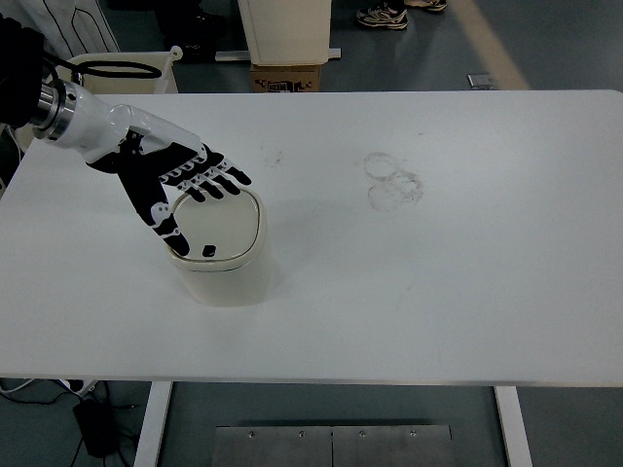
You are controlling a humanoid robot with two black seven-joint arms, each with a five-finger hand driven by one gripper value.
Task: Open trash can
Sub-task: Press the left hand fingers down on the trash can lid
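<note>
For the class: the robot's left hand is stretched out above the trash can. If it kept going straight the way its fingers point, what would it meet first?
Hard to say from this view. The left hand points toward the picture's right and overlaps the trash can's top in the image; its height, and how far it tilts downward, are unclear.

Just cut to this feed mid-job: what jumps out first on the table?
The left hand, black and white with fingers spread, reaches in from the upper left and lies over the lid of a small cream plastic trash can standing left of centre on the white table. The lid looks shut. Faint ring marks stain the tabletop further right.
</note>
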